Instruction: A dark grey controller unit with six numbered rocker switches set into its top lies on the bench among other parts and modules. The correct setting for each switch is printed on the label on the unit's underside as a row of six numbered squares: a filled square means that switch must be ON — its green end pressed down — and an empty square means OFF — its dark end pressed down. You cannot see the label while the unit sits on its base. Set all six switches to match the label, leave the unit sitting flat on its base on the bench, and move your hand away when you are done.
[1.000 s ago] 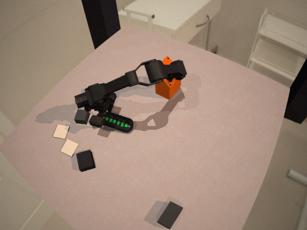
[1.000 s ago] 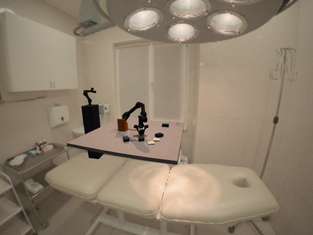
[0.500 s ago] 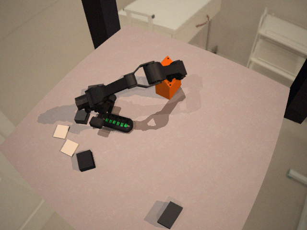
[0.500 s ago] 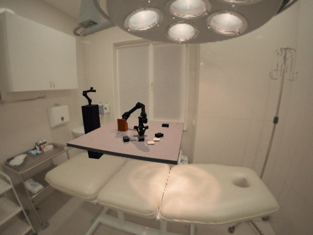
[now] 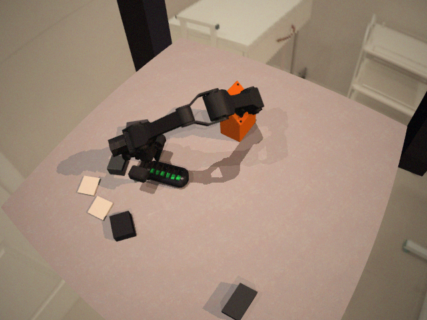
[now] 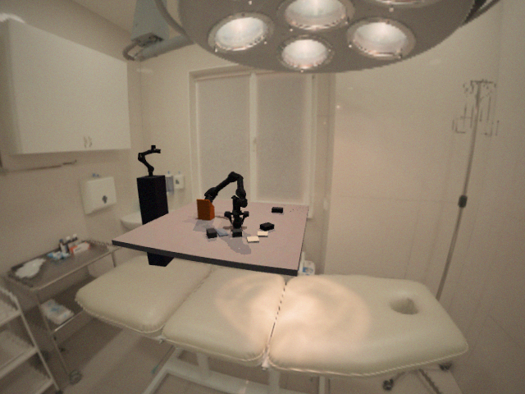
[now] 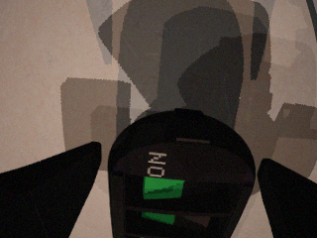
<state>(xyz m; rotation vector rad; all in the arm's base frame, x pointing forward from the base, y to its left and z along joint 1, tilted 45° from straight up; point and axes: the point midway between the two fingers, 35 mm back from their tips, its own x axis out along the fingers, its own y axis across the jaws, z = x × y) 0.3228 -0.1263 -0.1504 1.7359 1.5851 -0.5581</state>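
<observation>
The dark grey controller unit (image 5: 171, 175) (image 6: 236, 226) (image 7: 198, 149) lies flat on its base on the bench (image 5: 261, 193), its switches facing up. A row of green switch ends (image 5: 165, 174) shows along its top. In the wrist view an "ON" mark and two green ends (image 7: 162, 188) are visible; the remaining switches are cut off. My gripper (image 5: 146, 168) (image 6: 236, 223) (image 7: 184, 161) is open and straddles the unit's left end, one finger on each side with a gap to the casing. The label underneath is hidden.
An orange block (image 5: 238, 125) (image 6: 205, 209) stands behind under the arm. A small grey block (image 5: 117, 164) (image 6: 211, 232) lies just left of the gripper. Two pale tiles (image 5: 89, 185) (image 5: 99, 207) and a black block (image 5: 122, 225) lie front left. Another dark block (image 5: 239, 301) lies near the front edge.
</observation>
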